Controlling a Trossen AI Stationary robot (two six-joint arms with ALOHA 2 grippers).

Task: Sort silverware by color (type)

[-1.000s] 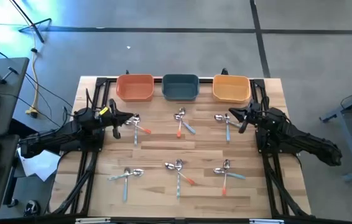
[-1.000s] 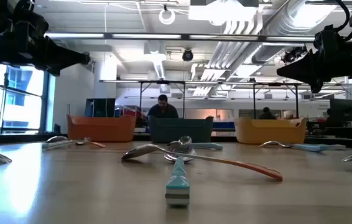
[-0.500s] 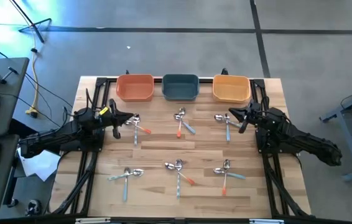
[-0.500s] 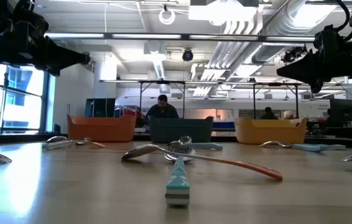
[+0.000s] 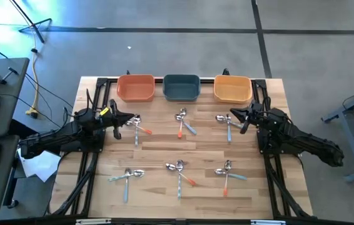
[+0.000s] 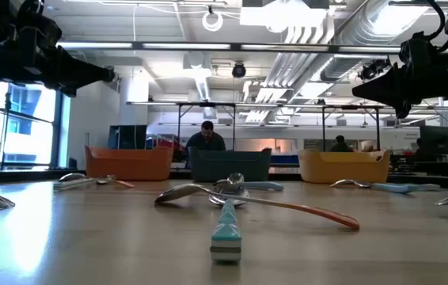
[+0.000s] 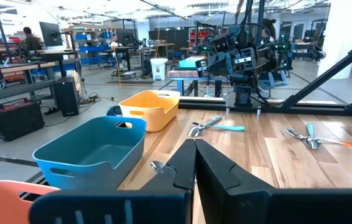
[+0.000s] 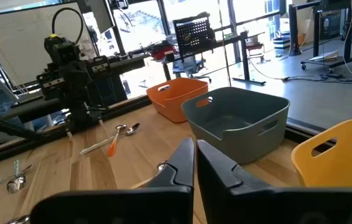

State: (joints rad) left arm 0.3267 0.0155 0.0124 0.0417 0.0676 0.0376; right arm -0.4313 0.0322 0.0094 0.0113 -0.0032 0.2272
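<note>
Open workshop room, grey floor, benches and shelving behind; a person (image 6: 207,136) sits at a far bench in the low view. Wooden tabletop (image 5: 164,145) fills the middle of the high view.

Left arm lies along the tabletop's left edge, right arm along the right edge, both pointing inward at mid-height of the frame. Left gripper (image 5: 129,119) fully closed, holding nothing, tips near the upper-left silverware cluster. Right gripper (image 5: 232,116) fully closed, empty, tips just beside the upper-right cluster.

Three bowls in a row along the top edge of the tabletop: orange bowl (image 5: 135,87) left, teal bowl (image 5: 182,87) centre, yellow bowl (image 5: 232,89) right.

Silverware (image 5: 179,169) lies in six small crossed clusters on the tabletop, two rows of three. Upper row: left cluster (image 5: 138,127), centre cluster (image 5: 182,121), right cluster (image 5: 226,123). Lower row: left (image 5: 127,177), centre, right (image 5: 227,172). The clusters have orange and light blue handles among them. None in the bowls.

Low view: a light blue handle end (image 6: 226,234) points at the camera at bottom centre, an orange-handled spoon (image 6: 263,203) lying across behind it.
</note>
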